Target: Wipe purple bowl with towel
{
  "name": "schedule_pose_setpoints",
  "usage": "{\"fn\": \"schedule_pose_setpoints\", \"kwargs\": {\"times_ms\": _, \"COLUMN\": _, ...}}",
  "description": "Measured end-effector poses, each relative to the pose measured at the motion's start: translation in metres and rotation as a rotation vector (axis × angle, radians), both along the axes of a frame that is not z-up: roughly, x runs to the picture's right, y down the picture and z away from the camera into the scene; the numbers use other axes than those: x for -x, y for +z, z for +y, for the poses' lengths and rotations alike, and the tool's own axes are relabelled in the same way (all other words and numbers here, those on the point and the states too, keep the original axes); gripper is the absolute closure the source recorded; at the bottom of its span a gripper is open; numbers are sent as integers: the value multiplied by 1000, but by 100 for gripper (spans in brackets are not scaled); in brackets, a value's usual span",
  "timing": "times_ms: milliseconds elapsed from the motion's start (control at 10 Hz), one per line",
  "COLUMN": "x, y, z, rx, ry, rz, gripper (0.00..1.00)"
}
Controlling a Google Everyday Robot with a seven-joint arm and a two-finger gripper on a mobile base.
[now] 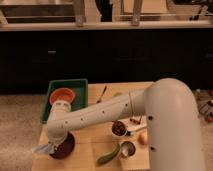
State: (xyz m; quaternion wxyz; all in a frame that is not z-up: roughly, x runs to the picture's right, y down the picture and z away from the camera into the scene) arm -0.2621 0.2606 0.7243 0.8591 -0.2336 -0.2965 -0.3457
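Note:
The purple bowl (65, 148) stands on the wooden table (95, 137) near its front left corner and looks dark. My gripper (53, 142) is at the end of the white arm (100, 115), right over the bowl's left rim. It is shut on a pale towel (43, 148), which hangs at the bowl's left side and touches the rim. The fingers are mostly hidden by the wrist and the towel.
A green tray (75, 85) at the back left holds an orange bowl (62, 95). A dark bowl (119, 129), a metal cup (127, 149), a green vegetable (108, 156), an orange round item (143, 138) and a utensil (102, 93) lie on the table. A dark counter stands behind.

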Motion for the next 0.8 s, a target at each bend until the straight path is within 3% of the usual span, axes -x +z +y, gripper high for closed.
{"fn": "schedule_pose_setpoints", "kwargs": {"times_ms": 300, "x": -16, "y": -9, "z": 13, "rx": 14, "ry": 18, "rz": 33, "gripper": 99}}
{"fn": "schedule_pose_setpoints", "kwargs": {"times_ms": 800, "x": -50, "y": -23, "z": 5, "rx": -15, "ry": 76, "rz": 93, "gripper": 99}}
